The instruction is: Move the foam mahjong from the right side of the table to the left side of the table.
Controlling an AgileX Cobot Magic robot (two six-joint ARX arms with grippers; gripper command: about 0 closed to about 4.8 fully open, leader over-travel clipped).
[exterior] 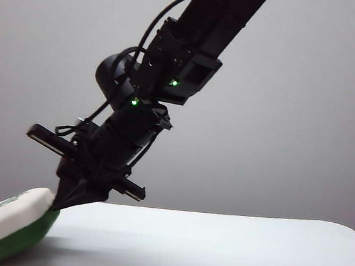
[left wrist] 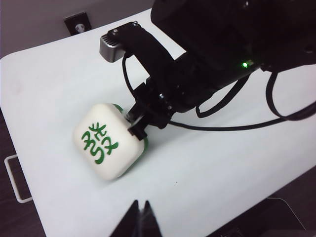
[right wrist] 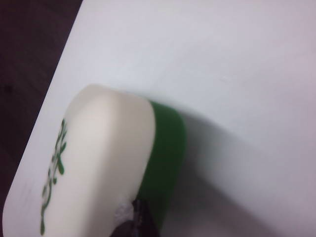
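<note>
- Nearest the exterior camera lies the soft rounded foam mahjong tile [exterior: 11, 230], cream-white above and dark green below; it is seen tilted at the left end of the plain white table [exterior: 229, 251].
- The tile's printed green characters are shown facing up in the left wrist view [left wrist: 101, 144].
- The right gripper [exterior: 64, 201], reached across to the left side, is pressed on the tile's raised edge; its fingers appear closed on that edge, holding the tile.
- The left gripper [left wrist: 141, 217] is held apart from the tile, above the near table edge, its dark fingertips nearly together and holding nothing.
- The placing step is judged to be in hand.
- Next, the tile should be lowered flat and the fingers opened before the arm is lifted.
</note>
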